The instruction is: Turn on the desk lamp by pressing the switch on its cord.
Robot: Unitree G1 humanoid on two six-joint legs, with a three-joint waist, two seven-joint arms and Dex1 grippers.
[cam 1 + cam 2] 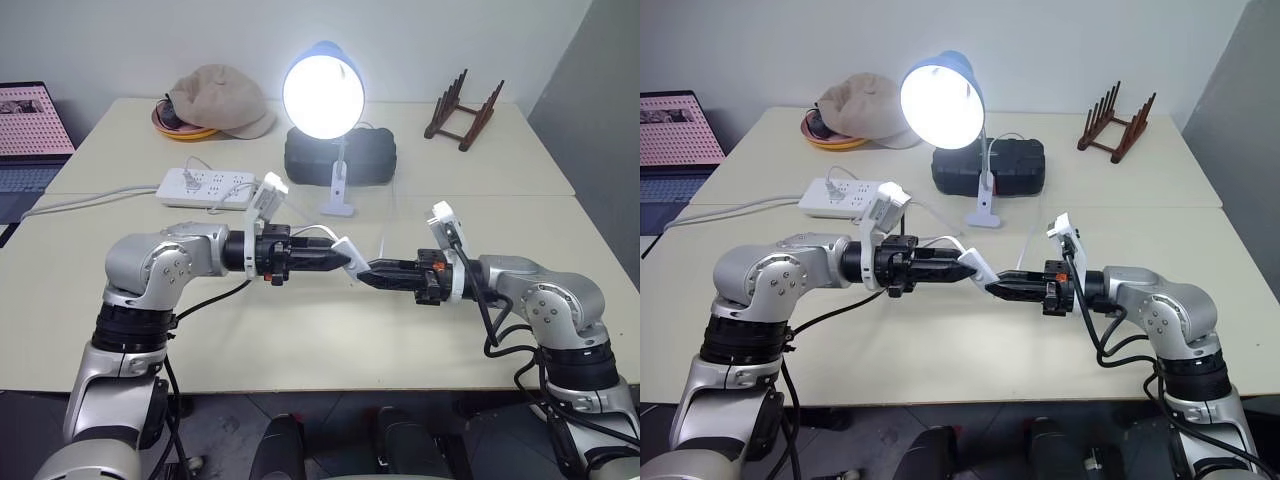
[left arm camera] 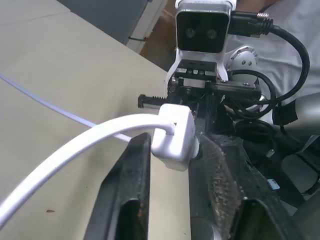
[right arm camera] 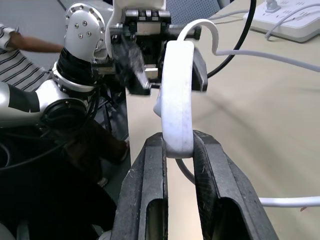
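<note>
Overhead, the desk lamp (image 1: 323, 92) glows at upper centre; up close, the right gripper (image 3: 177, 145) clamps the switch (image 3: 177, 107), and the left gripper (image 2: 170, 150) stands narrow around it.

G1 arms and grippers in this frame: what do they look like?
Both arms are silver-grey metal with black joint bands and loose black cables. Left gripper and right gripper each have two tapered black fingers; a white camera module sits on each wrist, with orange detail by the right one.

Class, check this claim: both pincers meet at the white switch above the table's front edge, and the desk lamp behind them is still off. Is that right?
Not quite. The desk lamp is lit; its bulb glows brightly in the left eye view. The rest holds: the left pincer and right pincer meet at the switch above the table.
</note>
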